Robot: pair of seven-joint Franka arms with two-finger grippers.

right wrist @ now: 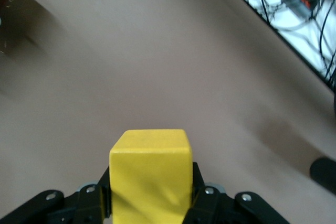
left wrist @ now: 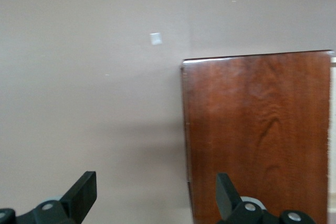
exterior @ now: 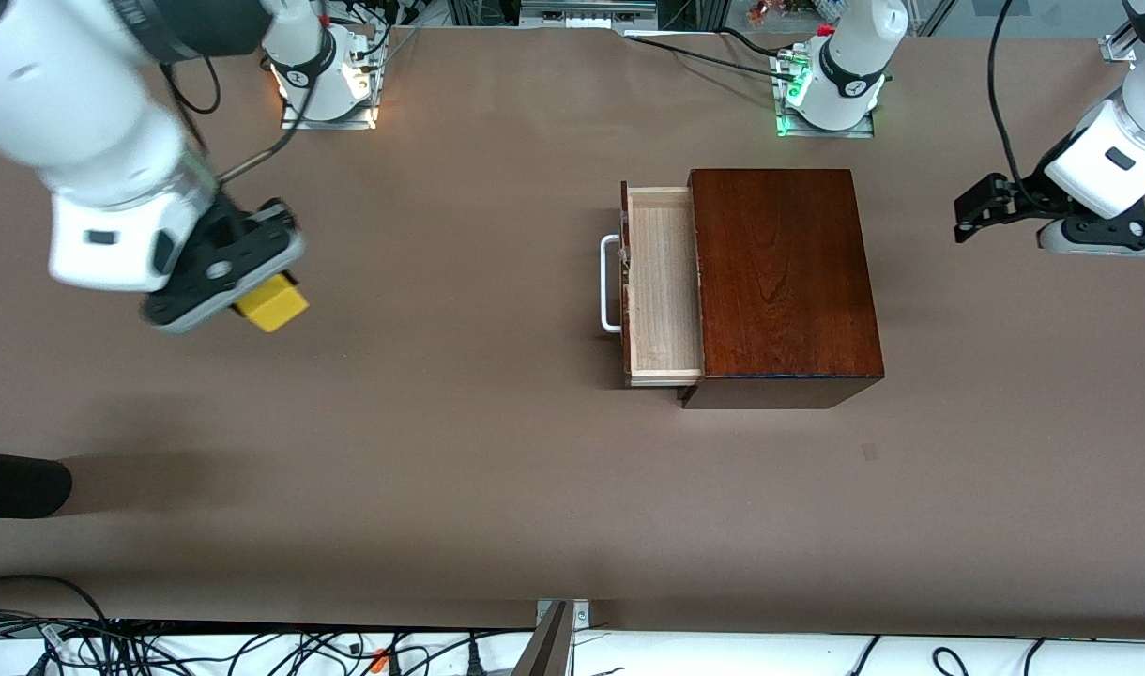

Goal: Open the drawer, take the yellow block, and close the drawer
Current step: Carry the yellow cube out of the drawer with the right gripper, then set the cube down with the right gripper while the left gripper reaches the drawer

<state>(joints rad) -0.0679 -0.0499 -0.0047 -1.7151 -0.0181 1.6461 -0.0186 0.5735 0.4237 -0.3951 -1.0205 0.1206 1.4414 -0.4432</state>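
Observation:
The drawer of the dark wooden box stands pulled out toward the right arm's end, its pale inside bare and its white handle out front. My right gripper is up over the bare table at the right arm's end, shut on the yellow block. The right wrist view shows the yellow block pinched between the black fingers. My left gripper waits open over the table by the left arm's end of the box, and is also seen as the left gripper.
A black object pokes in at the right arm's end, nearer the front camera. Cables run along the near table edge. A small pale mark lies on the table near the box.

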